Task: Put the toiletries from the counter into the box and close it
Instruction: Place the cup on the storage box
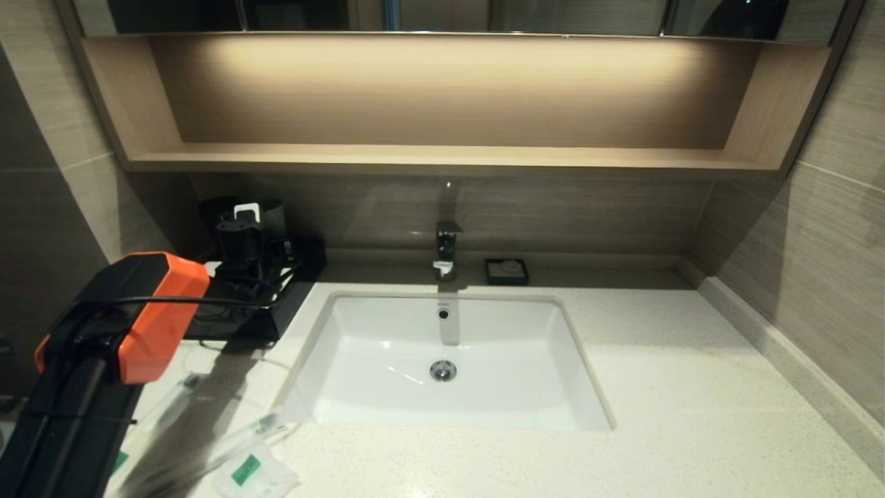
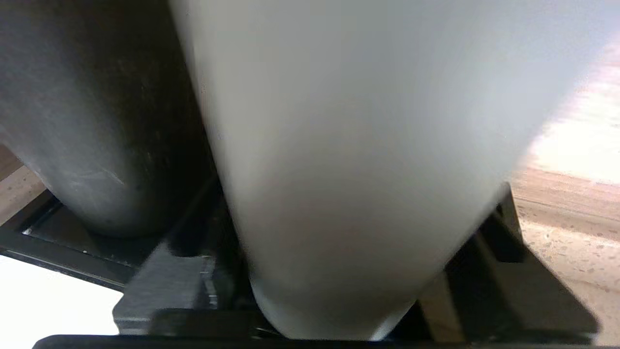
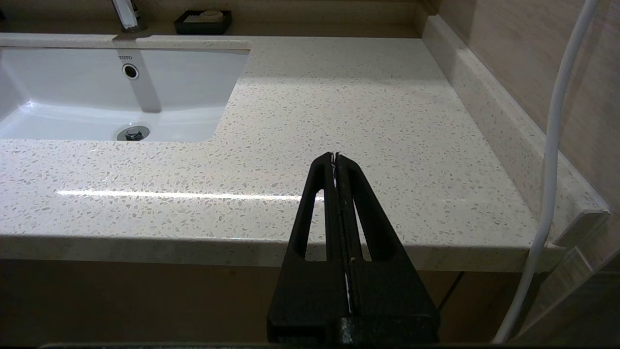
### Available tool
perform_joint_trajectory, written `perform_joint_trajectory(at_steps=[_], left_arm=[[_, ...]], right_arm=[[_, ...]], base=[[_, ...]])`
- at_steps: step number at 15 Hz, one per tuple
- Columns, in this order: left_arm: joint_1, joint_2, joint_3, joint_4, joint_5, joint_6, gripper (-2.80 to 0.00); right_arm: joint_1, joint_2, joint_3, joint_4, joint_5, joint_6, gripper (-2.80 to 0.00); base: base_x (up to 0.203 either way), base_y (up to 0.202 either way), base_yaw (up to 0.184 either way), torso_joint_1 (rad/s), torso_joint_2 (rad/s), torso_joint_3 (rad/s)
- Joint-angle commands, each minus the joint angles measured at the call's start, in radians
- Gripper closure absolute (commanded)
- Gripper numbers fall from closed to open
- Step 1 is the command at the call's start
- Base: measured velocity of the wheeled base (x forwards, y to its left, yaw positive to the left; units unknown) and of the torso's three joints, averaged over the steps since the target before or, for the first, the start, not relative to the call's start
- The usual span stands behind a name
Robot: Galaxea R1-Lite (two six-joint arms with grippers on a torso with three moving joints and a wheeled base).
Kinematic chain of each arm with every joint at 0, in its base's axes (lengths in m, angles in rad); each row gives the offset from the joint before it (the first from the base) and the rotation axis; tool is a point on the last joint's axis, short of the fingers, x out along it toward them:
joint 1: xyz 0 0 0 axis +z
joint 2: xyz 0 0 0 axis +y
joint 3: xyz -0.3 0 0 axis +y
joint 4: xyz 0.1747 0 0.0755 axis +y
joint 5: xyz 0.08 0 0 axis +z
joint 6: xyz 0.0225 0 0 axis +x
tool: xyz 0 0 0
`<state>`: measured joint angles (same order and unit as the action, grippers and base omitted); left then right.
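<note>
Two clear-wrapped sticks (image 1: 173,401) (image 1: 256,425) and a white sachet (image 1: 252,474) with a green label lie on the speckled counter (image 1: 691,387) at its front left. The black box (image 1: 238,321) stands at the back left. My left gripper (image 1: 242,238) (image 2: 334,286) is over the box top, open around a pale cup (image 2: 363,145). One finger (image 2: 164,286) stands a little off the cup's side. A darker grey cup (image 2: 72,121) stands beside it. My right gripper (image 3: 335,155) is shut on nothing, above the counter's front right edge.
The white sink (image 1: 442,360) sits mid-counter with the faucet (image 1: 446,252) behind it. A small black soap dish (image 1: 507,271) is to the faucet's right. A wooden shelf (image 1: 442,155) runs above. The side wall (image 1: 795,332) bounds the counter on the right.
</note>
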<state>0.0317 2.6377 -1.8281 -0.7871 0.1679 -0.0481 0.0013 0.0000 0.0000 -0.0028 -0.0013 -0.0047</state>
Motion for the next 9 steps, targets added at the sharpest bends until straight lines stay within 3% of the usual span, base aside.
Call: perform_joint_trajectory(at_steps=[1, 9], left_arm=[[0.001, -0.007, 0.013, -0.025, 0.003, -0.001, -2.80], [0.001, -0.047, 0.079, -0.080, 0.007, -0.001, -2.80]], right_arm=[[0.000, -0.002, 0.002, 0.000, 0.000, -0.001, 0.00], [0.000, -0.002, 0.001, 0.000, 0.000, -0.001, 0.00]], base=[[0.000, 0.000, 0.000, 0.000, 0.00, 0.000], [0.000, 0.000, 0.000, 0.000, 0.00, 0.000]])
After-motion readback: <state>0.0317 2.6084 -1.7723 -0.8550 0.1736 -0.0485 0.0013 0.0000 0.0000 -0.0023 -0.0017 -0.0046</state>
